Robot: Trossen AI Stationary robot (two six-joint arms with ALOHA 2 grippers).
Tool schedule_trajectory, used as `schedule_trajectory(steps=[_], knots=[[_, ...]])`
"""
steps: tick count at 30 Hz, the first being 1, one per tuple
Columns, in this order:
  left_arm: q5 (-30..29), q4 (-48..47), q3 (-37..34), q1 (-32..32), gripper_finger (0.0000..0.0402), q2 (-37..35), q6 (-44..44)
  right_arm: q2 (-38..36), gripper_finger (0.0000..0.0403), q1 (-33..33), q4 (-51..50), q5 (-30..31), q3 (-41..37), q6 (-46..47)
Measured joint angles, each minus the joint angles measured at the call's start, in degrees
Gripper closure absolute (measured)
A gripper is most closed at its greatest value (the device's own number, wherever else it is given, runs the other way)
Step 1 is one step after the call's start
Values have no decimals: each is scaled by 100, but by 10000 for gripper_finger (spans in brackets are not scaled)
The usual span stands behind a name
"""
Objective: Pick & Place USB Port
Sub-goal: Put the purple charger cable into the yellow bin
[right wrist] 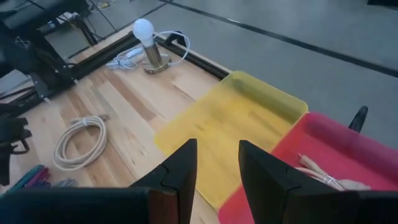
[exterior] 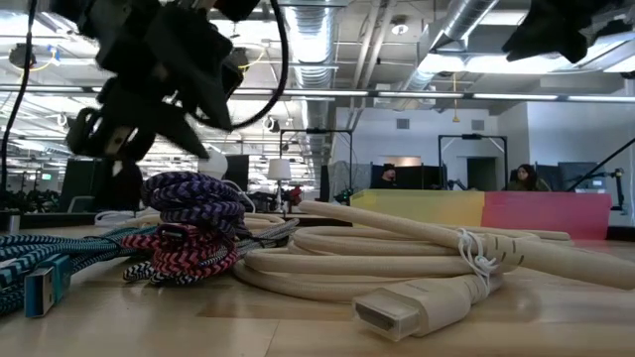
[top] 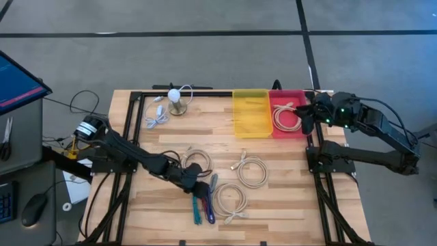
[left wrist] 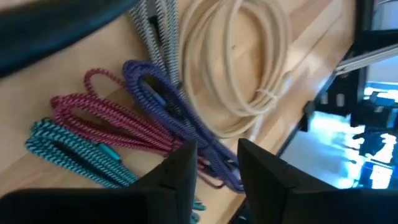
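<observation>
Three braided USB cables, teal (left wrist: 68, 149), red (left wrist: 106, 115) and purple (left wrist: 161, 99), lie bunched on the table near its front (top: 203, 203). My left gripper (top: 193, 183) hovers just above them, open, its fingers either side of the purple cable (left wrist: 217, 174); the low view shows it (exterior: 149, 119) clear of the purple bundle (exterior: 193, 193). My right gripper (top: 307, 117) is open above the red tray (right wrist: 336, 143). A cream cable (top: 287, 117) lies coiled in the red tray.
Three cream cable coils lie on the table (top: 198, 160), (top: 251, 169), (top: 229, 200). A small bulb lamp (top: 176, 99) and a grey-white cable (top: 156, 116) sit at the far left. The yellow tray (top: 251, 92) and red tray (top: 290, 96) stand on the far edge.
</observation>
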Motion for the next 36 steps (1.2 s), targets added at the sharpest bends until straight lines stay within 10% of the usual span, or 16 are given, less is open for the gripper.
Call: schedule_trajectory(steps=[36], knots=[[-51,-350,-4,256,268,381,2,-13,292,2,12,-4,0,-91]])
